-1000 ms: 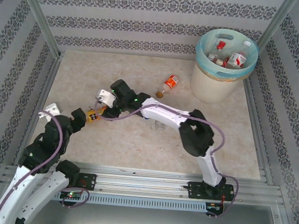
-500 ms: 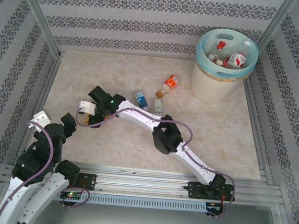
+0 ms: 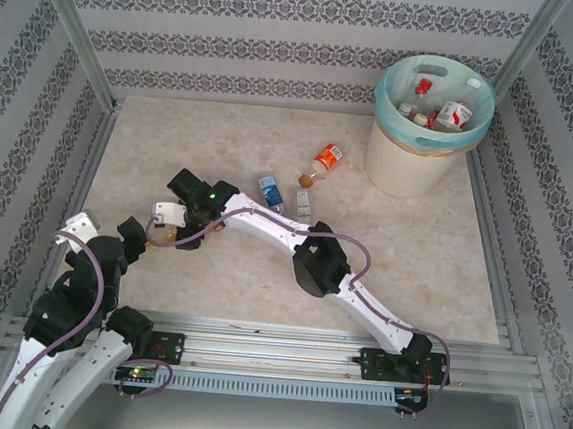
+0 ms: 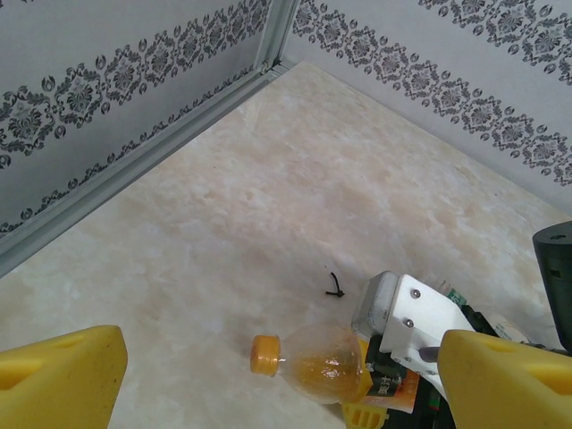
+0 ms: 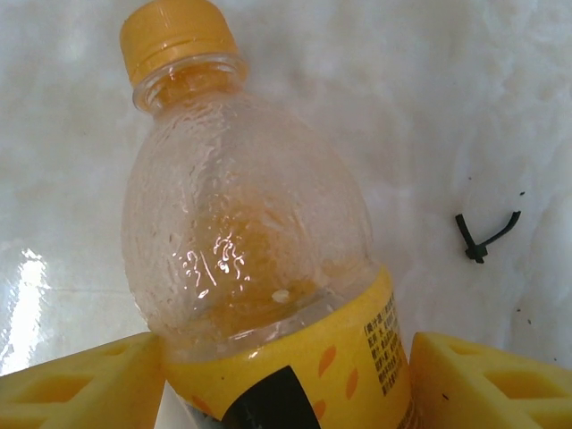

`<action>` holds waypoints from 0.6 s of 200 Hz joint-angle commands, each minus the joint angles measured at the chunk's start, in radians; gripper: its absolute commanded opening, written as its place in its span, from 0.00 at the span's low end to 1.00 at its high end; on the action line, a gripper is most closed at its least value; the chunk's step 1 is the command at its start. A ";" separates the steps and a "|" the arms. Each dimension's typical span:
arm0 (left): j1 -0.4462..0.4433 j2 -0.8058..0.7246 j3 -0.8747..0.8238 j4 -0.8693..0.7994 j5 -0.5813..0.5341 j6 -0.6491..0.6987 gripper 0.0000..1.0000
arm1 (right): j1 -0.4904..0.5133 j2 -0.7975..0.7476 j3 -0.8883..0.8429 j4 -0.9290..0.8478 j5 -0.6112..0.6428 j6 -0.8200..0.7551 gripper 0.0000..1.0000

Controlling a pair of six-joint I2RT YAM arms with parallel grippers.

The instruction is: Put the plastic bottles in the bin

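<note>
The yellow-capped bottle point(image 5: 250, 241) lies on its side on the table point(image 3: 413, 256), at about 9 o'clock from the table's middle in the top view. In the right wrist view its cap points to 11 o'clock. The right gripper point(image 5: 286, 380) straddles the yellow label, one yellow finger point(image 5: 80, 384) close against each side. Whether the fingers pinch the bottle or only flank it, I cannot tell.

The right arm point(image 3: 322, 263) stretches long and low from its base at 5 o'clock towards 9 o'clock, its elbow near the table's middle. The left arm point(image 3: 79, 287) stays folded over its base at 7 o'clock. The left gripper point(image 4: 281, 344) has its fingers spread wide, with nothing between them.

The left wrist view shows the bottle from the side, cap to 9 o'clock, under the right gripper's white housing. A black twist tie point(image 4: 335, 286) lies just beyond the bottle.

The top view alone takes in the bin point(image 3: 401, 164) at 1 o'clock, with several red-capped bottles point(image 3: 454, 114) inside. Three loose bottles point(image 3: 326, 160) lie between it and the right wrist.
</note>
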 commanded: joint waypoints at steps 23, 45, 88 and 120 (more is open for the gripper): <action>0.012 0.021 -0.001 0.026 0.029 0.010 0.90 | 0.004 -0.011 -0.040 -0.160 0.112 -0.034 0.63; 0.012 0.026 0.002 0.030 0.030 0.016 0.90 | 0.001 -0.052 -0.080 -0.136 0.132 -0.029 0.55; 0.012 0.031 0.003 0.039 0.030 0.020 0.90 | -0.026 -0.209 -0.264 -0.020 0.078 0.071 0.44; 0.012 0.040 -0.001 0.054 0.033 0.022 0.90 | -0.058 -0.360 -0.460 0.113 0.005 0.188 0.40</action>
